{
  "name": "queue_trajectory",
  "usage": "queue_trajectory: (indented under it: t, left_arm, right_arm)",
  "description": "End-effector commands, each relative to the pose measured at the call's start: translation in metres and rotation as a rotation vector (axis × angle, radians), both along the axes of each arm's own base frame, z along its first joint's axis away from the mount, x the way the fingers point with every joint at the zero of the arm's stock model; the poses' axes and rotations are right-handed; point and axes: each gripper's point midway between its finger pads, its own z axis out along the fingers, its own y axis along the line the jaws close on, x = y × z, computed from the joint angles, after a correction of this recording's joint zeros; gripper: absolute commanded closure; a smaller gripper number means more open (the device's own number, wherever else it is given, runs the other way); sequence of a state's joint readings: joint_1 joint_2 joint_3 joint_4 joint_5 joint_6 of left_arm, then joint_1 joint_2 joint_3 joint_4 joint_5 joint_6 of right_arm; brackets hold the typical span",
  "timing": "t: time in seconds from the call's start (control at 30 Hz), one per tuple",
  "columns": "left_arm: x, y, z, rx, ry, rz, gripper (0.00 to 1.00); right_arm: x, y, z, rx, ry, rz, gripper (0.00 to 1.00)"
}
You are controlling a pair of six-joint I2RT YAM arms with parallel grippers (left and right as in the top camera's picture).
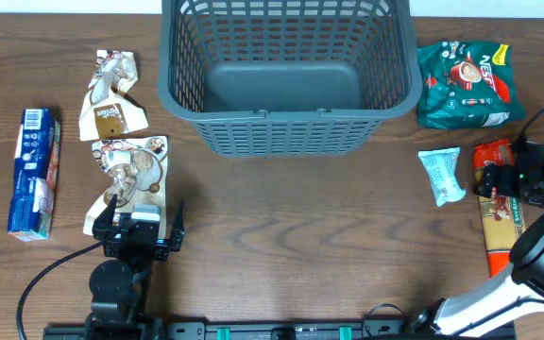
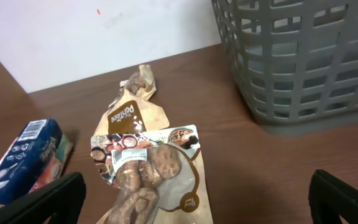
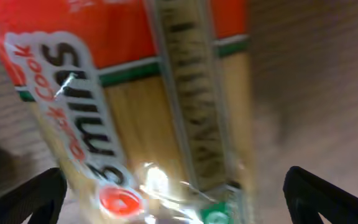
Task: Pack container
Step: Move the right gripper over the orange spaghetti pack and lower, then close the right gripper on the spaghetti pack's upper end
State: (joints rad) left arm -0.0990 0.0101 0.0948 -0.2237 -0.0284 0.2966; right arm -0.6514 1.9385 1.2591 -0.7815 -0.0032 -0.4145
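At the far centre of the desk, grey container (image 1: 281, 127) sits upright. Left jaws wide, over near end of brown snack packet (image 1: 138, 168), near left. Right jaws wide, low over spaghetti packet (image 3: 135, 112), right side.

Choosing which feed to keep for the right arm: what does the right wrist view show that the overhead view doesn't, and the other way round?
Only right wrist: the "Quick Cook" print on the pasta packet. Only overhead: the container, green packet, blue box and left gripper. Both: the pasta packet beneath the open right gripper.
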Motion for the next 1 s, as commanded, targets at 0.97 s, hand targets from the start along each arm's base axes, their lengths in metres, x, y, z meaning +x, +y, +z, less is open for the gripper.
queue_trajectory:
  t: [0.97]
  left_arm:
    - [0.000,-0.001,-0.012,0.017,0.024,-0.010,0.01]
  right_arm:
    - [0.019,0.029,-0.013,0.127,-0.063,0.098,0.01]
